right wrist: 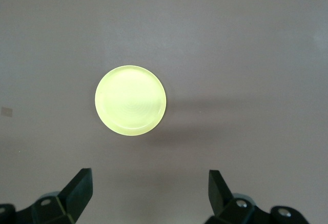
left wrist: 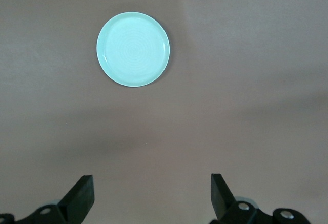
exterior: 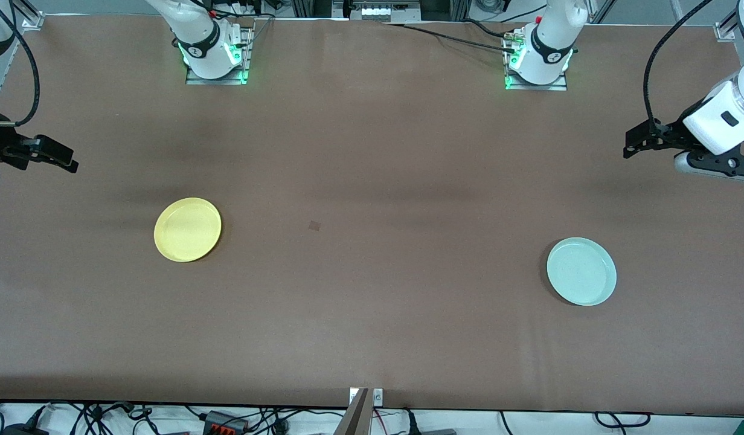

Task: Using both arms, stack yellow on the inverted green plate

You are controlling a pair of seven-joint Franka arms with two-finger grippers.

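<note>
The yellow plate (exterior: 188, 229) (right wrist: 130, 100) lies flat on the brown table toward the right arm's end. The pale green plate (exterior: 581, 271) (left wrist: 133, 49) lies flat toward the left arm's end, a little nearer to the front camera. My right gripper (exterior: 61, 158) (right wrist: 150, 190) hangs open over bare table at its end, well apart from the yellow plate. My left gripper (exterior: 630, 144) (left wrist: 152, 193) hangs open over bare table at its own end, apart from the green plate. Neither gripper has anything between its fingers.
A small dark mark (exterior: 314, 226) shows on the table between the two plates. The arm bases (exterior: 215, 57) (exterior: 538, 63) stand along the table's edge farthest from the front camera. A metal bracket (exterior: 361, 411) and cables sit at the nearest edge.
</note>
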